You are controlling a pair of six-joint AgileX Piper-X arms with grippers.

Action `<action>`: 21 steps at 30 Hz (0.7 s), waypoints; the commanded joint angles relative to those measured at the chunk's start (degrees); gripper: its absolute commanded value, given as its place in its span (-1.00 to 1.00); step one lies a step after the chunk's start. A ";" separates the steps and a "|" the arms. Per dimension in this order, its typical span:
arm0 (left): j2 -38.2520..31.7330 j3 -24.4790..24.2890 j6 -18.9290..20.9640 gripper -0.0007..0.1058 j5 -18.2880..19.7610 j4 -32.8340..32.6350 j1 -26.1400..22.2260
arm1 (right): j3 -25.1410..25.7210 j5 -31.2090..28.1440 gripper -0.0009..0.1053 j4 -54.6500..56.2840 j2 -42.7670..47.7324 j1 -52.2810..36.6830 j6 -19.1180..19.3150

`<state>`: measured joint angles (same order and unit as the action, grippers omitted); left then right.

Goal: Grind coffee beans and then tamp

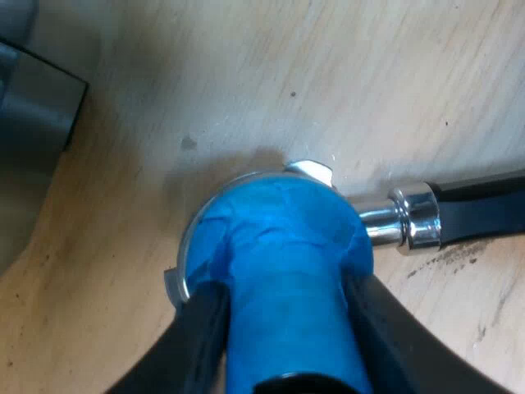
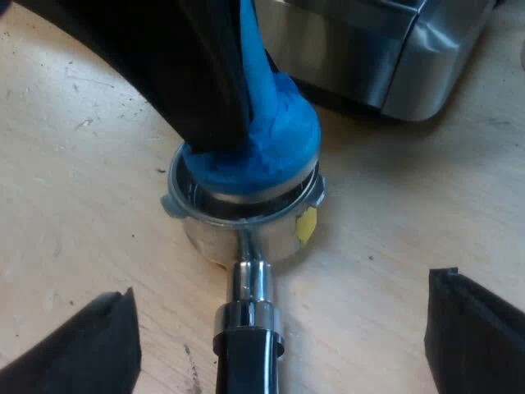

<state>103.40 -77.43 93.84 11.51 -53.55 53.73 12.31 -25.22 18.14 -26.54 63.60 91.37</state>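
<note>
Left gripper [image 1: 287, 304] clamps the blue tamper [image 1: 279, 246], seated in the holder [image 2: 246, 226] beside the machine [image 2: 369, 57]. The right wrist view adds the holder's yellow sticker [image 2: 306, 223] and the right gripper [image 2: 283, 316], spread wide astride the handle [image 2: 246, 361].

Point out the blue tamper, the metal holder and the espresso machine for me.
blue tamper [image 1: 279, 254], left wrist view, on its taped head.
metal holder [image 2: 275, 236], right wrist view, on the basket's outer wall.
espresso machine [image 2: 369, 57], right wrist view, on its steel side.
</note>
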 commanded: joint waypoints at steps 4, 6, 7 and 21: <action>1.97 -0.25 0.20 -0.98 -0.57 -0.99 0.26 | 0.16 0.19 0.37 -0.34 -0.04 0.02 0.12; 2.61 -0.25 0.20 -0.98 -0.57 -2.01 0.42 | 0.16 0.19 0.37 -0.34 -0.04 0.02 0.12; 2.69 -0.25 0.20 -0.98 -0.57 -2.01 0.58 | 0.16 0.19 0.37 -0.34 -0.04 0.02 0.12; 5.83 -0.25 1.02 -0.98 -3.77 -1.98 3.54 | 0.16 0.19 0.37 -0.34 -0.04 0.02 0.12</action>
<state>107.19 -78.43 94.31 9.10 -54.96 55.93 12.31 -25.22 18.14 -26.54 63.60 91.37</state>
